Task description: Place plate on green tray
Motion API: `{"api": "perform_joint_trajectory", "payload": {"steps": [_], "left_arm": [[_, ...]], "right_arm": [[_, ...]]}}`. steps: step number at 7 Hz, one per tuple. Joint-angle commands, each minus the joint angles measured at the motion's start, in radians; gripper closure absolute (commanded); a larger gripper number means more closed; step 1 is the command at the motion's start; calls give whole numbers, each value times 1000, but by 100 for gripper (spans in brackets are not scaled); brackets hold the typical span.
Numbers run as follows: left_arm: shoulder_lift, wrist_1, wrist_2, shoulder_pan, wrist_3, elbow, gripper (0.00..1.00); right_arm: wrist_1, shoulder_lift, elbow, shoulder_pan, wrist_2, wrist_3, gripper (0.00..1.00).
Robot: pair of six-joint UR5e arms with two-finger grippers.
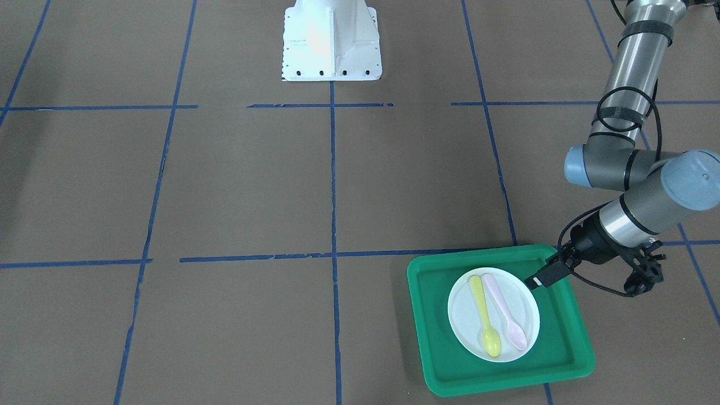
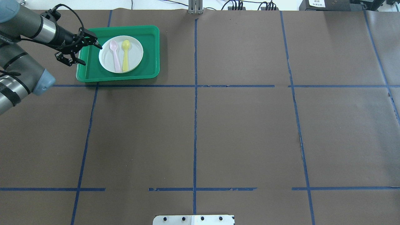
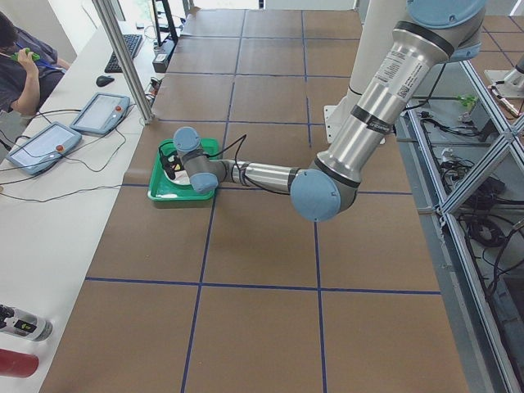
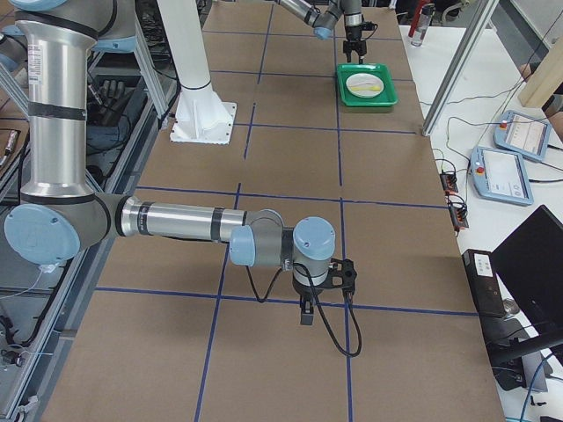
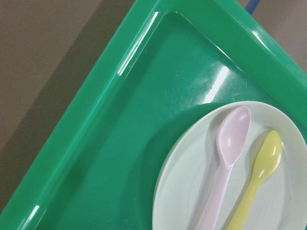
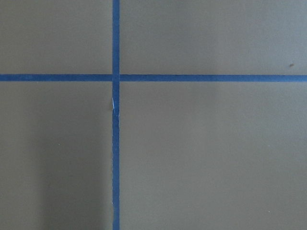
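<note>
**Plate [image 1: 462, 315] lying in the green tray [image 1: 436, 315]**

Front-facing view: the plate carries a yellow spoon [image 1: 484, 312] and a pink spoon [image 1: 504, 312].
Overhead view: the left tool [image 2: 91, 55] stands spread wide beside the plate's rim and grips nothing.
Right-side view: the right tool [image 4: 306, 311] points down at the surface [image 4: 396, 264]; whether it is open or closed cannot be told.

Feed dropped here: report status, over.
Copy: left pincer open beside plate; right pincer unclear. Plate on green tray, yellow spoon and pink spoon on it. Nothing blocking.
</note>
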Motion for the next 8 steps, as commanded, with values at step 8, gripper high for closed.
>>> {"api": "perform_joint_trajectory", "payload": {"steps": [8], "left_arm": [[313, 821, 50, -246, 1314, -647, 0]], "right_arm": [[1, 0, 0, 0, 0, 0, 0]]}}
